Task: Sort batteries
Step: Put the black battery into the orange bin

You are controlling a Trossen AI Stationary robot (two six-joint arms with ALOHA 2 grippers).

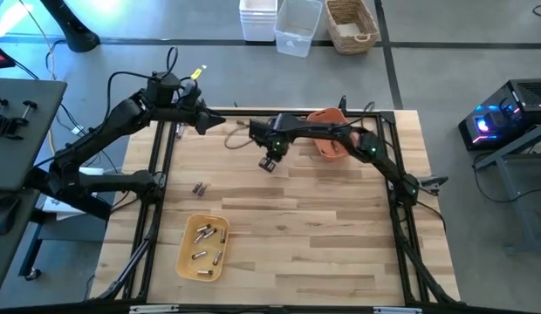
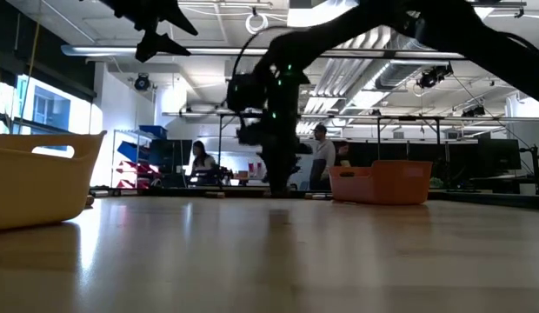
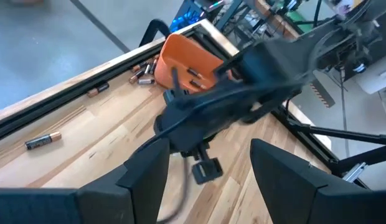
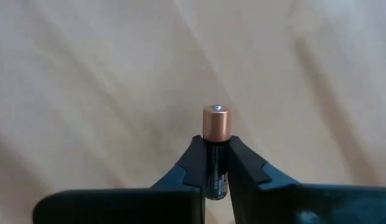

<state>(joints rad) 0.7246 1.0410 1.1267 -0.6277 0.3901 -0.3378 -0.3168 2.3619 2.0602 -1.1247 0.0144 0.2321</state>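
My right gripper (image 4: 216, 163) points down over the table's far middle (image 1: 269, 163) and is shut on one battery (image 4: 216, 134), black with a copper end. My left gripper (image 3: 208, 180) hangs open in the air over the far left of the table (image 1: 201, 122), holding nothing. An orange tray (image 1: 327, 138) at the far edge holds a few batteries (image 3: 192, 73). A yellow tray (image 1: 203, 247) near the front left holds several more. Loose batteries lie on the wood (image 1: 199, 187) and along the far edge (image 3: 143, 71). My right gripper pinches the battery's black body (image 4: 216, 177) between its two fingertips (image 4: 194, 163). The fingers come from above, pointing down, and the battery lies in line with them. Its copper end (image 4: 216, 123) sticks out beyond the tips, over the bare wood.
The right arm (image 3: 243, 87) reaches across in front of the orange tray. A single battery (image 3: 42, 141) lies apart on the wood near the far left rail. Black frame rails (image 1: 157, 218) run along the table's sides. People stand in the room behind (image 2: 320, 156).
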